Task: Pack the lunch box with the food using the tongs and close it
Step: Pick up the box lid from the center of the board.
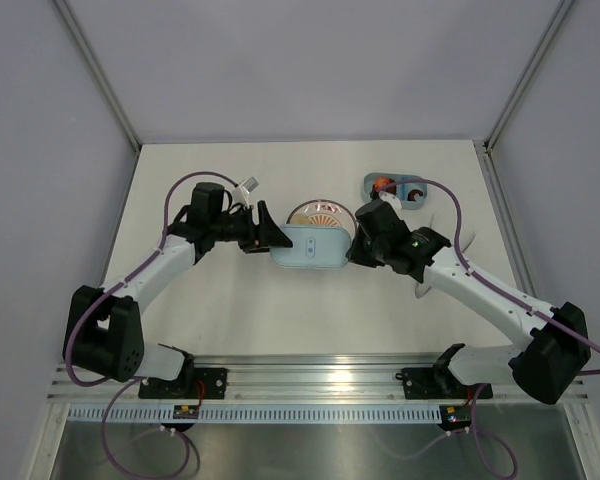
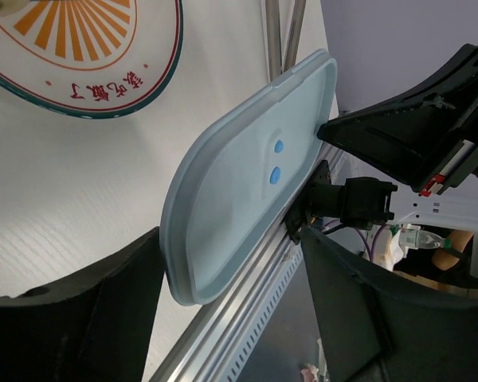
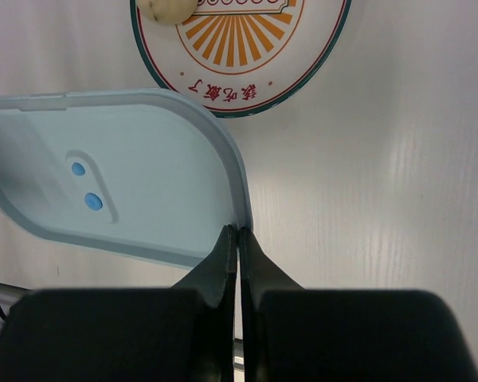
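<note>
Top external view: the flat pale-blue rounded-oblong plastic lid [image 1: 310, 250] is held in the air over mid-table, between the two arms, just in front of the round white plate with an orange sunburst pattern [image 1: 320, 210]. The small pale-blue translucent lunch box [image 1: 395, 188] lies well apart from it, near the table's far edge towards the right corner, with a red-orange piece and a dark piece of food [image 1: 381, 183] inside.

The right gripper [image 3: 237, 231] has its two fingers pressed together on the rim of the lid's right end, a thin pinch on the raised edge. The left gripper [image 2: 231, 239] stands wide, one finger on either side of the lid's left end; whether those fingers press on the edges or only flank them cannot be told. A pale round lump [image 3: 167, 8] rests at the plate's rim.

The lid looks light, thin and fairly stiff, though likely to flex a little. Its smooth plastic will probably slip or pivot in a single-point pinch. The rim at the short ends is the sensible hold, leaving the underside free to seat. Closing will likely call for aligning its outline with the box, then pressing evenly so the rim snaps on.
</note>
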You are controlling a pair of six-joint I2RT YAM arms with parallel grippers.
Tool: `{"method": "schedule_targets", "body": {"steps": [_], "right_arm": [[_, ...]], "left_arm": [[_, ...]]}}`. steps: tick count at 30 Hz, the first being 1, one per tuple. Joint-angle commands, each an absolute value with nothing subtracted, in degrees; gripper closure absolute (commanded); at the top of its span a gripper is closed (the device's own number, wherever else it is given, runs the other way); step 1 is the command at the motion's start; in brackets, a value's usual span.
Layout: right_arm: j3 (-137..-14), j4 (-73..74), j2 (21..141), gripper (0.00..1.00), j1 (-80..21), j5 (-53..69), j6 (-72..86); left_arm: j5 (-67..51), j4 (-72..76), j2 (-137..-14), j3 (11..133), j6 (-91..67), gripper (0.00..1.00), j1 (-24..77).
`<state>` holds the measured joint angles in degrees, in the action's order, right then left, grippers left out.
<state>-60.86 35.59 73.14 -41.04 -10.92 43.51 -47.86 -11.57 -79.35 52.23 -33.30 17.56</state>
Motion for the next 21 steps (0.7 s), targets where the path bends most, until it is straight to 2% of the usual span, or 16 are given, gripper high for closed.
{"method": "schedule_targets", "body": {"steps": [1, 3, 4, 6, 7, 8, 10, 11, 12, 14, 16, 21], "right_arm": [[-63.28, 32.7, 73.3, 1.0, -40.34, -9.76, 43.77], [-63.02, 32.7, 73.83, 1.0, -40.17, -9.76, 43.86], [-62.93, 32.7, 74.0, 1.0, -40.08, -9.41, 44.03], [-62.41, 32.26, 74.7, 1.0, -39.73, -8.71, 44.12], [-62.4, 32.26, 74.88, 1.0, -39.64, -8.44, 44.3], [-62.32, 32.17, 75.4, 1.0, -39.55, -8.26, 44.21], [-62.84, 32.86, 76.02, 0.83, -39.38, -8.26, 44.03], [-63.28, 33.57, 76.03, 0.68, -39.38, -8.44, 43.51], [-64.5, 34.44, 76.29, 0.5, -39.29, -9.66, 43.07], [-65.82, 36.73, 75.85, 0.36, -39.29, -11.16, 41.06], [-67.32, 38.05, 75.06, 0.29, -38.85, -12.83, 39.38], [-67.68, 37.01, 70.76, 0.3, -38.58, -9.08, 28.85]], "left_arm": [[-50.63, -6.51, -79.45, 51.59, -35.15, 0.35, 17.75], [-50.8, -6.24, -79.1, 51.85, -35.42, 0.43, 17.67], [-50.63, -6.5, -79.1, 52.12, -35.42, 0.54, 17.58], [-50.54, -7.2, -79.1, 52.73, -35.25, 0.7, 17.67], [-50.45, -7.73, -79.1, 53.08, -34.98, 0.89, 17.67], [-50.45, -8.43, -79.19, 53.61, -34.72, 0.98, 17.58], [-49.93, -10.98, -79.28, 55.45, -34.02, 1.0, 17.58], [-49.66, -11.77, -79.28, 56.15, -33.84, 1.0, 17.49], [-48.96, -14.3, -79.02, 56.86, -33.58, 1.0, 17.49], [-47.9, -16.43, -78.66, 59.41, -33.4, 1.0, 17.05], [-44.58, -20.02, -77.61, 60.99, -33.49, 1.0, 16.7], [-38.41, -34.86, -79.97, 70.92, -34.53, 1.0, 16.26]]}}
